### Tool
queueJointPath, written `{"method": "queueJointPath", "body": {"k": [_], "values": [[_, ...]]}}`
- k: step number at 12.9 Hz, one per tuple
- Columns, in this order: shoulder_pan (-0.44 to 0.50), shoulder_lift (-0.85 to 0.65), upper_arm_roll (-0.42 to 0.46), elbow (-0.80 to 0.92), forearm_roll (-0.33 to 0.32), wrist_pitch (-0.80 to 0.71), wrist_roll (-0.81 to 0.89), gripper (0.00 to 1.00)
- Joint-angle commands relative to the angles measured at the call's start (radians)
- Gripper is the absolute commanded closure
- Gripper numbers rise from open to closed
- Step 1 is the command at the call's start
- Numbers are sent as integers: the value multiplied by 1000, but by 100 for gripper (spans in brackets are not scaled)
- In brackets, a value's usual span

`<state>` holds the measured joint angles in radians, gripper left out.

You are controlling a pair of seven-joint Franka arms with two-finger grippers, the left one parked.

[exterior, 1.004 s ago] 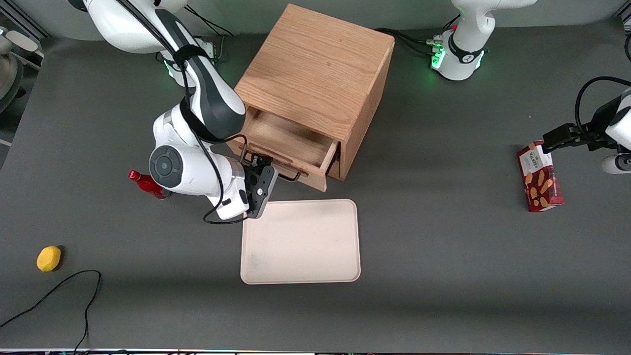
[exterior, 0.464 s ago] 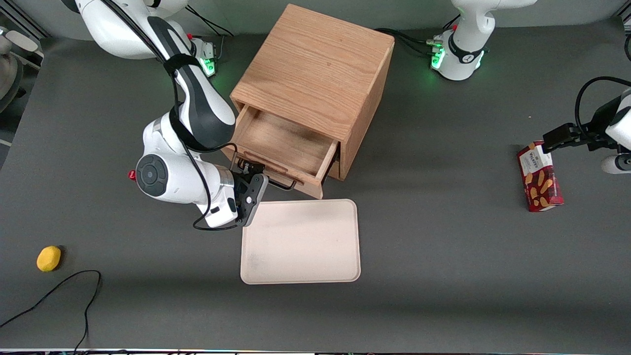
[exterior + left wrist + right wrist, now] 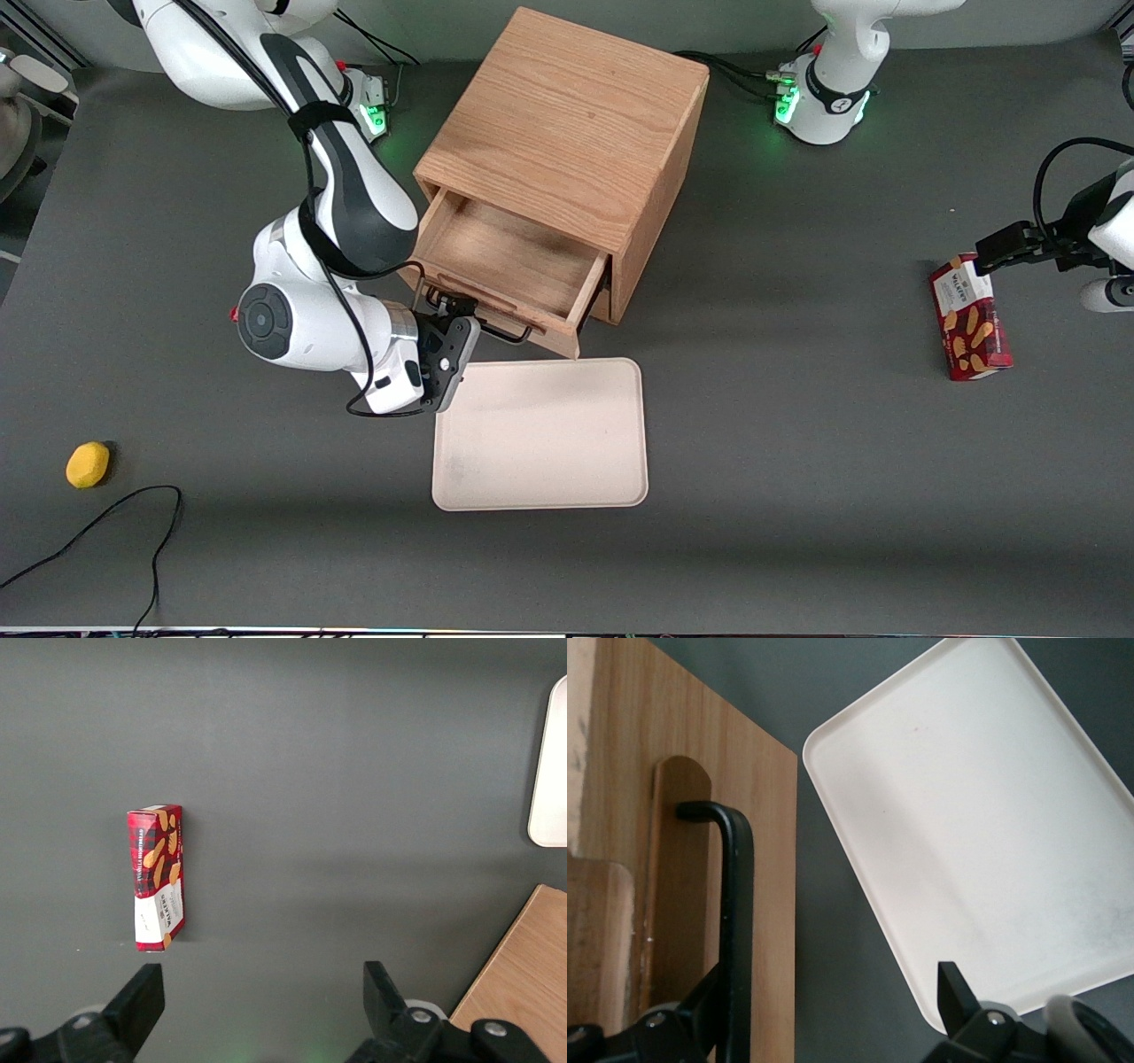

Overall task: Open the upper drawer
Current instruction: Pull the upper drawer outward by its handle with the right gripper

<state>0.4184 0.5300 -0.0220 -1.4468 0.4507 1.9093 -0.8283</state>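
The oak cabinet (image 3: 567, 115) stands at the middle of the table. Its upper drawer (image 3: 505, 257) is pulled well out and its inside is bare. The black wire handle (image 3: 509, 334) runs along the drawer front; it also shows in the right wrist view (image 3: 737, 904). My right gripper (image 3: 446, 307) is in front of the drawer at the handle's end toward the working arm. Its fingers are open wide (image 3: 833, 1014). The handle bar lies just inside one fingertip (image 3: 700, 1010), and the other fingertip (image 3: 954, 992) is over the tray's edge. The lower drawer is hidden under the upper one.
A cream tray (image 3: 540, 434) lies on the table just in front of the open drawer, nearer the camera. A red bottle's cap (image 3: 235, 312) peeks out by the arm. A yellow lemon (image 3: 88, 464) and a black cable (image 3: 106, 523) lie toward the working arm's end. A red biscuit box (image 3: 969, 317) lies toward the parked arm's end.
The upper drawer has slid farther out toward the tray. My gripper and wrist moved with it, nearer the camera and toward the working arm's end; the arm now covers most of the red bottle.
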Motion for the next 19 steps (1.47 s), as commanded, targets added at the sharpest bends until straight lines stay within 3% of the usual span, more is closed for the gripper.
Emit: {"method": "queueJointPath", "body": {"k": [1, 19], "values": [[-19, 41, 1, 69, 34, -1, -34, 0], [-82, 99, 5, 147, 77, -1, -146, 0]]}}
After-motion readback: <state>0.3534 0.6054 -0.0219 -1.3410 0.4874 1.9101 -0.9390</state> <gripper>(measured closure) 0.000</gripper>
